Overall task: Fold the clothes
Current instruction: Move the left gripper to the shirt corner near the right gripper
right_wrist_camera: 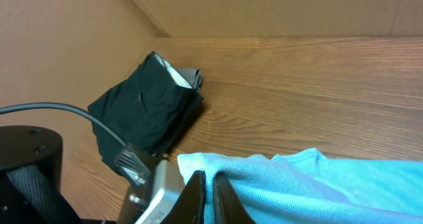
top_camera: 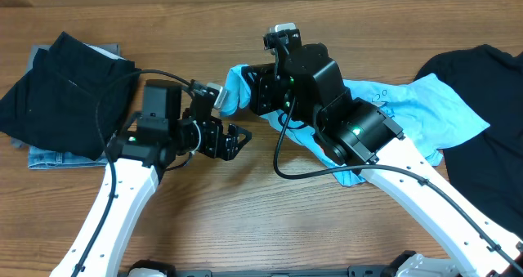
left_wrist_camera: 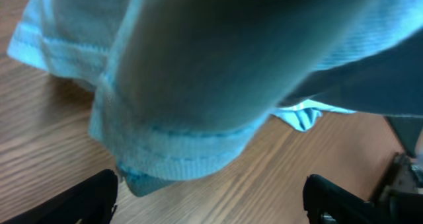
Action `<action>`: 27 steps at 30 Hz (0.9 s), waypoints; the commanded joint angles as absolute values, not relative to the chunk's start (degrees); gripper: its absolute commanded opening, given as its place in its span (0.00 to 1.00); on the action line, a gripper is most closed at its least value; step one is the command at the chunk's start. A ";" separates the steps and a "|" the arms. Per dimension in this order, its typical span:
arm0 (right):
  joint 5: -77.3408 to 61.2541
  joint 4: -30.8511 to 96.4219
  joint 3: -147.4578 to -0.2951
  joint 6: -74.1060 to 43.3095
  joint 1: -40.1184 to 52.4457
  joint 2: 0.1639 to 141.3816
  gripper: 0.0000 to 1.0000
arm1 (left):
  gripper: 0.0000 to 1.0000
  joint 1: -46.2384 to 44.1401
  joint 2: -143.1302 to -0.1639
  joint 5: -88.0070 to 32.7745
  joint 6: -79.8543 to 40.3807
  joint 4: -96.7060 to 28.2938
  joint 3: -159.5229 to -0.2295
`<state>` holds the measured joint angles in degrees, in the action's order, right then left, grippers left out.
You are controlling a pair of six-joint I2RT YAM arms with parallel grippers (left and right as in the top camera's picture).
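The right arm reached in from the table's front edge and crossed over the light blue T-shirt (top_camera: 425,113). Its wrist was bent so that the right gripper (right_wrist_camera: 210,192) sat at the shirt's end nearest the left arm. Its jaws were pinched tight on a raised hem of the shirt, which bunched up around them, lifted off the table (top_camera: 270,220). The left arm rose from the front edge on the other side and turned its wrist toward the shirt. The left gripper (top_camera: 235,138) stood just beside that lifted end, its fingers (left_wrist_camera: 86,197) spread wide and gripping nothing. In the left wrist view the hemmed fold hung close and blurred between the spread fingers; whether it touched them could not be told.

The rest of the shirt lay rumpled on the wood, its middle hidden beneath the right arm. A black cable (top_camera: 278,158) looped down from that arm beside the shirt's lifted end. At the shirt's far end a spread black garment (top_camera: 482,81) lay with its edge meeting the shirt's. Well apart from the lifted end, beyond the left arm, a folded black garment (top_camera: 57,89) rested on a denim piece (top_camera: 57,157) and a grey cloth (top_camera: 37,55). A cardboard wall (right_wrist_camera: 66,52) rose behind that stack.
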<state>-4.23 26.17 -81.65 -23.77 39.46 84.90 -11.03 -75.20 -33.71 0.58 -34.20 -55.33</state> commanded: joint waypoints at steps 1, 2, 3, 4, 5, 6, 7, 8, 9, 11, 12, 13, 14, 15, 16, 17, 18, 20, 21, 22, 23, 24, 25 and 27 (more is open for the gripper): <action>-4.60 25.39 -83.46 -24.03 39.68 83.37 0.04 | 0.83 -16.73 -73.14 -20.71 0.14 -32.73 -56.10; -4.58 25.39 -83.46 -24.03 39.68 83.37 0.04 | 0.74 -18.46 -72.86 -17.23 -0.58 -32.23 -56.10; -4.58 25.36 -83.44 -24.03 39.68 83.37 0.04 | 0.68 -20.29 -72.55 -13.61 -1.50 -31.70 -56.10; -4.58 25.36 -83.44 -24.03 39.68 83.37 0.04 | 0.59 -22.04 -72.44 -10.04 -2.11 -31.22 -56.10; -4.58 25.36 -83.44 -24.03 39.68 83.37 0.04 | 0.50 -23.77 -72.27 -6.46 -2.83 -30.74 -56.10; -4.58 25.39 -83.44 -24.03 39.68 83.37 0.04 | 0.43 -25.43 -72.23 -2.63 -3.73 -30.39 -56.10; -4.58 25.41 -83.44 -24.03 39.68 83.37 0.04 | 0.43 -27.03 -72.18 1.37 -5.04 -30.09 -56.10; -4.58 25.45 -83.44 -24.03 39.68 83.37 0.04 | 0.49 -28.49 -72.07 5.45 -6.55 -30.00 -56.10; -4.58 25.61 -83.44 -24.03 39.68 83.37 0.05 | 0.52 -29.80 -71.90 9.69 -8.34 -30.06 -56.10; -4.58 25.87 -83.44 -24.03 39.68 83.37 0.05 | 0.54 -32.12 -71.26 16.75 -11.75 -30.39 -56.10; -4.58 26.06 -83.44 -24.03 39.68 83.37 0.05 | 0.54 -33.19 -70.85 19.57 -13.43 -30.55 -56.10; -4.58 26.28 -83.44 -24.03 39.68 83.37 0.05 | 0.54 -34.26 -70.24 22.31 -15.44 -30.68 -56.10; -4.60 26.46 -83.44 -24.05 39.68 83.37 0.05 | 0.55 -35.14 -69.60 24.53 -17.17 -30.81 -56.10; -4.60 26.68 -83.44 -24.05 39.68 83.37 0.05 | 0.56 -35.94 -68.79 26.55 -18.79 -30.81 -56.10; -4.60 26.87 -83.44 -24.05 39.68 83.37 0.05 | 0.58 -36.69 -67.83 28.10 -20.10 -30.79 -56.10; -4.60 27.00 -83.44 -24.05 39.68 83.37 0.05 | 0.60 -37.26 -66.76 29.28 -21.30 -30.72 -56.10; -4.58 27.16 -83.44 -24.05 39.68 83.37 0.05 | 0.61 -37.60 -65.67 29.98 -21.96 -30.59 -56.10; -4.60 27.33 -83.44 -24.05 39.68 83.37 0.05 | 0.65 -37.69 -63.07 30.22 -22.13 -30.09 -56.10; -4.60 27.38 -83.44 -24.05 39.68 83.37 0.05 | 0.68 -37.58 -61.67 30.06 -22.15 -29.74 -56.10; -4.58 27.49 -83.44 -24.03 39.68 83.37 0.05 | 0.79 -37.52 -60.12 29.32 -22.11 -29.04 -56.10; -4.58 27.59 -83.44 -24.03 39.68 83.37 0.05 | 0.83 -37.52 -59.05 28.16 -22.06 -28.32 -56.10; -4.58 27.62 -83.44 -24.03 39.68 83.37 0.05 | 0.87 -37.52 -58.30 26.70 -22.04 -27.64 -56.10; -4.60 27.62 -83.44 -24.03 39.68 83.37 0.05 | 0.89 -37.52 -57.93 25.30 -21.96 -27.00 -56.10; -4.60 27.62 -83.44 -24.05 39.68 83.37 0.05 | 0.92 -37.50 -58.19 23.16 -22.02 -26.33 -56.07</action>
<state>-4.23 28.10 -81.65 -23.79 39.46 84.90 -37.47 -58.74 25.52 -20.60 -27.22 -55.35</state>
